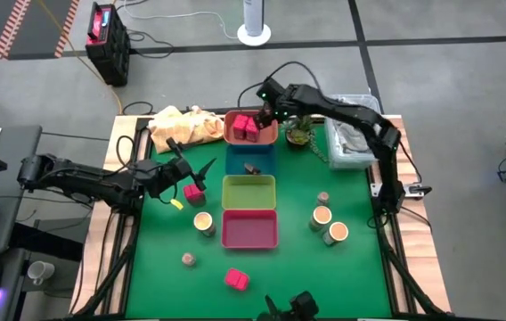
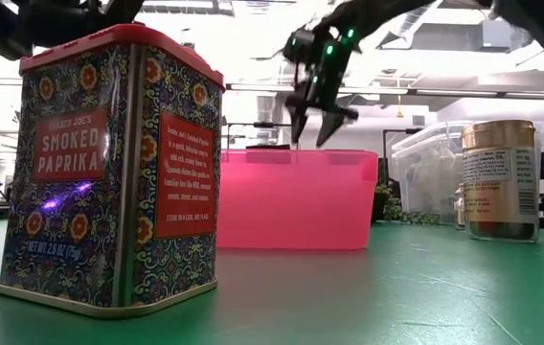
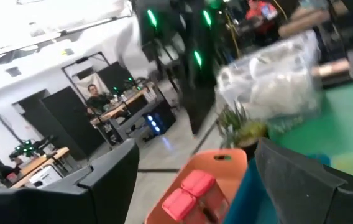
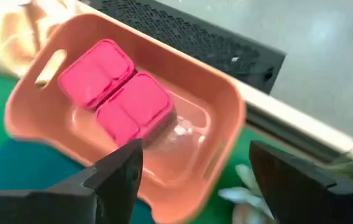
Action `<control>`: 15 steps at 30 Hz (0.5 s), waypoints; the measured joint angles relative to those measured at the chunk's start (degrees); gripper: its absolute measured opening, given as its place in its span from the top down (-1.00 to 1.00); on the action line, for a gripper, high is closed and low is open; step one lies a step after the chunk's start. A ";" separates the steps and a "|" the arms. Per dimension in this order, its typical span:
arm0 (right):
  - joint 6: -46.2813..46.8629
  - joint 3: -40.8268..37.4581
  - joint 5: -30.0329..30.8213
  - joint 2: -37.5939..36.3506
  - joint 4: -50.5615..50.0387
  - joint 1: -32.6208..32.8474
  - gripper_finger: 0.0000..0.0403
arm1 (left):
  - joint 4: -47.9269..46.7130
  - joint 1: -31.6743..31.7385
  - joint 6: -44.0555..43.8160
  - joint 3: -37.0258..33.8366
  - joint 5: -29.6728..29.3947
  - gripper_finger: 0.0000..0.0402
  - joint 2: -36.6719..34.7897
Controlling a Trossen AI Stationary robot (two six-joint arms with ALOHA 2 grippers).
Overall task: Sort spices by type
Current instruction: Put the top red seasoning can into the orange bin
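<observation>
My right gripper [image 1: 262, 114] [image 4: 192, 180] is open and hangs over the orange tray [image 1: 266, 135] [image 4: 220, 106] at the far side. Two pinkish-red boxes [image 1: 245, 127] [image 4: 117, 93] lie side by side on the tray's floor. My left gripper [image 1: 198, 166] [image 3: 192, 186] is open, raised left of the trays, close to another red box [image 1: 193, 191] on the green mat. A further red box [image 1: 236, 280] [image 2: 109, 172] stands near the front edge. Three tan cylinders [image 1: 204, 223] [image 1: 322, 217] [image 1: 336, 234] and two small grey jars [image 1: 187, 259] [image 1: 323, 197] stand on the mat. A small dark piece [image 1: 253, 168] lies in the blue tray [image 1: 235, 160].
A yellow-green tray [image 1: 249, 192] and a pink tray [image 1: 249, 228] [image 2: 296, 196] line up behind the blue one toward the near edge. A yellow cloth [image 1: 182, 125], a green plant [image 1: 299, 134] and a clear plastic box [image 1: 351, 143] sit along the far edge. A small yellow piece [image 1: 177, 204] lies on the mat.
</observation>
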 joint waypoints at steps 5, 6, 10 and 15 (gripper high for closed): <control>-5.22 -3.33 10.57 -7.12 -2.19 7.09 -0.58 | -15.71 -0.07 -1.13 3.51 -1.72 -0.54 -1.75; -5.25 -5.28 13.42 -8.53 -1.60 9.10 -0.58 | -20.50 -0.07 -2.34 4.79 -1.89 -0.54 -2.22; -4.82 -14.30 19.33 -14.40 3.67 16.30 -0.57 | -40.65 -0.72 -9.48 10.01 2.13 -0.53 -4.25; -2.64 -22.13 19.99 -19.97 9.46 23.24 -0.57 | -57.97 -2.39 -23.20 17.15 13.02 -0.48 -5.10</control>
